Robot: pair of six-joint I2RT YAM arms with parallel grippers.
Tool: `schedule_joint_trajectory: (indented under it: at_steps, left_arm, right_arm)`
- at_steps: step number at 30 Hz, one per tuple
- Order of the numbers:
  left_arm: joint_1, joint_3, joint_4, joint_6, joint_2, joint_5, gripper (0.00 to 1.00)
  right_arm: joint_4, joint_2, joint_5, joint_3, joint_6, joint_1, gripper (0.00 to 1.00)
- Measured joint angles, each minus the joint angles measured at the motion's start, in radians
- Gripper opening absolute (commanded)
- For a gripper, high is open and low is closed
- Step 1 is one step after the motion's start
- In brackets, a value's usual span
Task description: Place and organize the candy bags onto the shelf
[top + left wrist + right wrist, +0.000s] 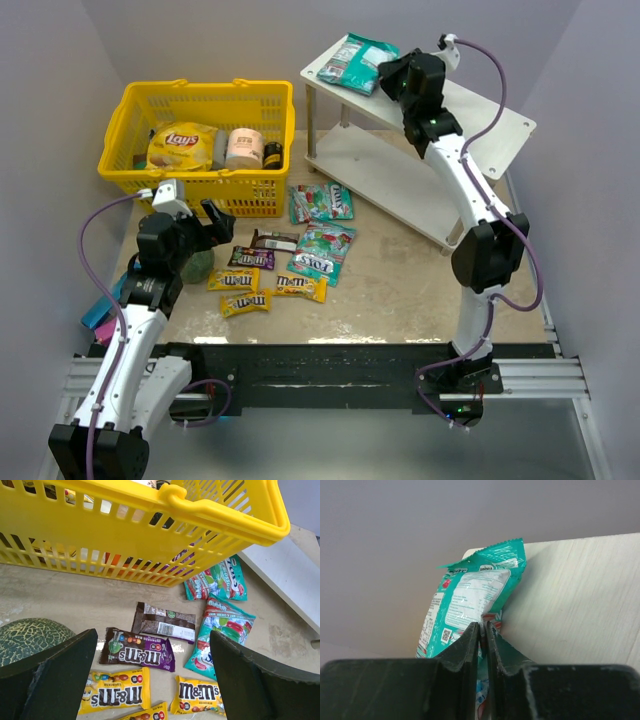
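My right gripper (392, 78) is shut on the edge of a teal-green candy bag (358, 60) that lies on the far left end of the white shelf's top board (480, 120). In the right wrist view the jaws (482, 627) pinch the bag (470, 595) over the board (580, 595). Two more teal bags (321, 201) (323, 250) lie on the table. Beside them lie a purple M&M's packet (251, 258), a brown packet (274, 240) and three yellow packets (233, 279) (301, 287) (246, 302). My left gripper (215, 225) is open and empty above the purple packet (137, 650).
A yellow basket (200, 140) with a Lay's bag (182, 147) and jars stands at the back left, close over my left gripper (152, 680). A green melon (195, 265) sits under the left wrist. A flat blue packet (100, 315) lies at the left edge.
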Motion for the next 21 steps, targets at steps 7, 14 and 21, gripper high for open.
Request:
schedule_joint_trajectory:
  at_steps: [7,14,21]
  left_arm:
    - [0.000,0.000,0.000,0.000,0.004,0.000,0.99]
    - [0.001,0.000,0.000,-0.001,0.004,0.000,1.00]
    - [0.002,0.000,-0.006,-0.001,-0.010,-0.019,0.99]
  right_arm:
    - [-0.003,0.000,-0.003,-0.007,0.016,0.002,0.38]
    - [-0.004,-0.096,0.003,-0.095,-0.001,0.005,0.67]
    - [-0.015,-0.264,-0.051,-0.201,-0.118,0.006,0.93]
